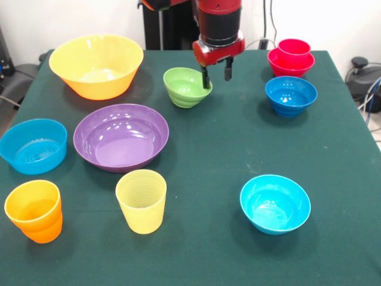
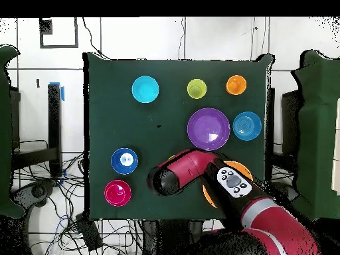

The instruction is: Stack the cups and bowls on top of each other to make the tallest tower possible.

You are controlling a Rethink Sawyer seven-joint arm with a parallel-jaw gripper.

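A dark green cloth-covered table (image 1: 208, 250) fills the frame, with pale walls and cables behind it. In the upper middle of the front view, the robot's red and black gripper (image 1: 215, 72) hangs at the rim of the small lime green bowl (image 1: 186, 87), which sits tipped to one side; one dark finger (image 1: 205, 77) appears to reach down just inside the rim and the other hangs just outside, so the jaws look wide open around the wall, not pinching it. Judging by this, the bowl is being picked up or nudged as the next piece. The tower (image 1: 291, 56) so far stands at the upper right: a red tumbler nested in a small red bowl. Just below it in the frame sits the dark blue bowl (image 1: 290, 95), close at hand for stacking. At the lower right is the cyan bowl (image 1: 275, 203), well apart from the rest. At the upper left rests the large yellow-orange bowl (image 1: 96, 65), with the wide shallow purple bowl (image 1: 121, 136) below it and the light blue straight-sided bowl (image 1: 33, 145) at the left edge. Along the bottom left stand the orange cup (image 1: 34, 210) and the ribbed pale yellow cup (image 1: 141, 200), both upright, mouths up. In the overhead view the arm (image 2: 199, 169) covers the green bowl.
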